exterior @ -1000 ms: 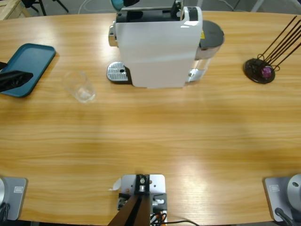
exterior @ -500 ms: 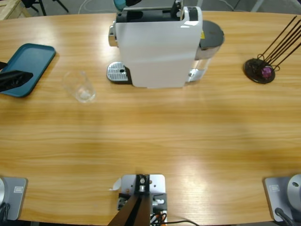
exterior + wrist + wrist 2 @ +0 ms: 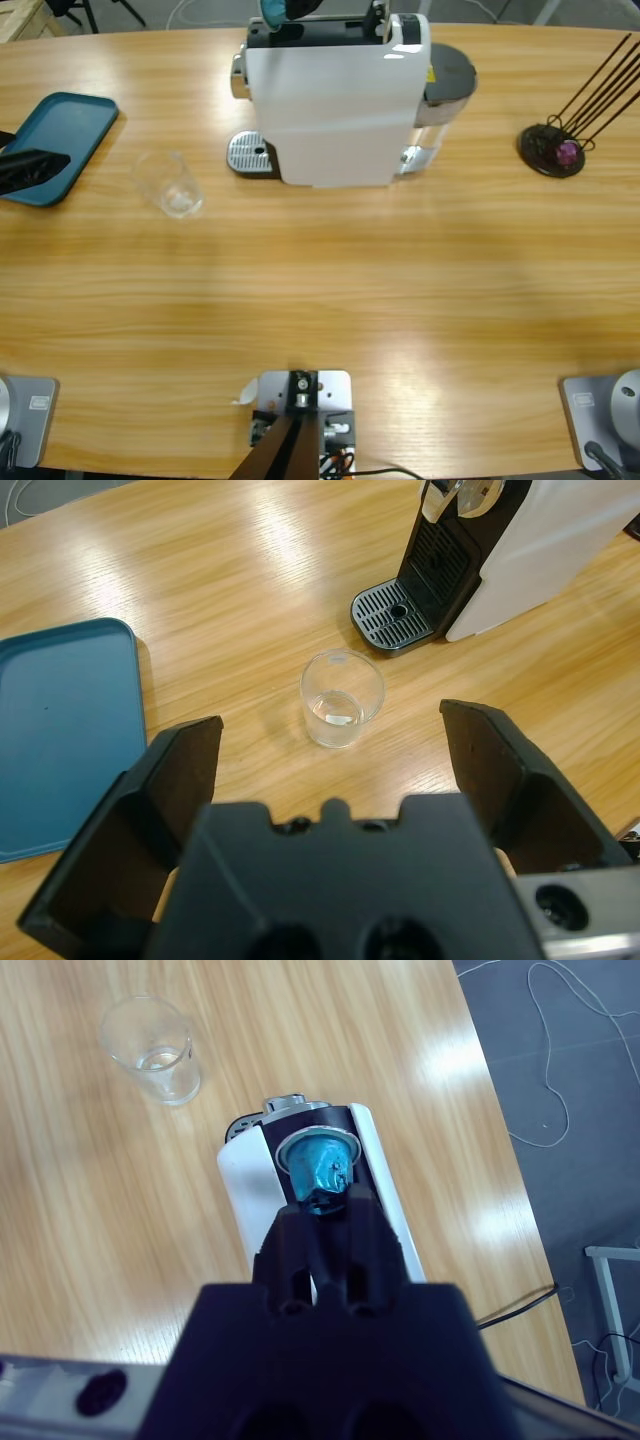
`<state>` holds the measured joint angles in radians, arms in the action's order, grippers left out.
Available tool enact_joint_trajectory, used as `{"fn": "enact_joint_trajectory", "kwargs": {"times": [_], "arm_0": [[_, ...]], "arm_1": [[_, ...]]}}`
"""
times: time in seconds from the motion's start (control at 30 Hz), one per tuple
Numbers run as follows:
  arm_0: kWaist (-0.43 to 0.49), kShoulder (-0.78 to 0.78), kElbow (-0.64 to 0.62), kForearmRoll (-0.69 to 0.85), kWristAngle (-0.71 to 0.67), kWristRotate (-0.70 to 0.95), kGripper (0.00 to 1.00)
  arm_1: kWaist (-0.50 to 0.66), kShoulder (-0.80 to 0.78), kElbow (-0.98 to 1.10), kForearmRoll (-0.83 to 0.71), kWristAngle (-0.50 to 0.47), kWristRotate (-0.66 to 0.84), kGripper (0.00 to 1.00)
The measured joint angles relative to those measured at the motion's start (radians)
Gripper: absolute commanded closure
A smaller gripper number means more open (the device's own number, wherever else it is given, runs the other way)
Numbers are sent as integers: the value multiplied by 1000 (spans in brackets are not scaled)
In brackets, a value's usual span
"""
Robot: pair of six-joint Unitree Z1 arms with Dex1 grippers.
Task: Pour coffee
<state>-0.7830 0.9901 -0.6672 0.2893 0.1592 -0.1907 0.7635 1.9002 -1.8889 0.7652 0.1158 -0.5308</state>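
A white coffee machine (image 3: 335, 100) stands at the table's far middle, its drip tray (image 3: 250, 155) facing left. My right gripper (image 3: 320, 1208) is shut on a teal capsule (image 3: 318, 1163), held over the machine's top (image 3: 375, 1175); in the high view only the capsule (image 3: 276, 9) and the black fingertips show, at the top edge. A clear tumbler (image 3: 170, 185) stands left of the drip tray. My left gripper (image 3: 330, 723) is open, raised over the table's left, facing the tumbler (image 3: 342, 698) from a distance. No coffee is in view.
A teal tray (image 3: 60, 140) lies at the far left, partly under the left gripper (image 3: 28, 168). A black capsule rack (image 3: 552, 150) with a purple capsule (image 3: 567, 153) stands at the right. Bare wood fills the near half.
The teal capsule at the high view's top edge has shifted a little to the right over the machine. Tumbler, tray and left gripper have not moved.
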Motion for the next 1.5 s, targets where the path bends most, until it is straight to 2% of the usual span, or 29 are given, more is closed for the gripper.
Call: {"fn": "enact_joint_trajectory", "kwargs": {"times": [0.4,0.47,0.5,0.57,0.73,1.0,1.03,1.07,1.1,1.17,1.2,1.3,1.5], "arm_0": [[0,0,0,0,0,0,59],[0,0,0,0,0,0,59],[0,0,0,0,0,0,59],[0,0,0,0,0,0,59],[0,0,0,0,0,0,59],[0,0,0,0,0,0,59],[0,0,0,0,0,0,59],[0,0,0,0,0,0,59],[0,0,0,0,0,0,59],[0,0,0,0,0,0,59],[0,1,0,0,0,0,59],[0,4,0,0,0,0,59],[0,4,0,-3,0,0,59]], "arm_1": [[0,34,0,0,0,0,998],[-1,34,0,0,0,0,650],[-1,34,0,0,0,0,534],[-1,34,0,0,0,0,372],[-1,37,0,0,-5,2,257],[-1,38,0,0,-27,8,231],[-1,38,0,0,-30,8,159],[-1,38,0,0,-33,8,32],[-1,38,-1,0,-37,11,58],[8,35,-8,1,-48,37,657],[17,29,-16,3,-48,48,993],[74,-22,-65,57,-39,64,1000],[141,-171,-190,288,-48,125,1000]]}}
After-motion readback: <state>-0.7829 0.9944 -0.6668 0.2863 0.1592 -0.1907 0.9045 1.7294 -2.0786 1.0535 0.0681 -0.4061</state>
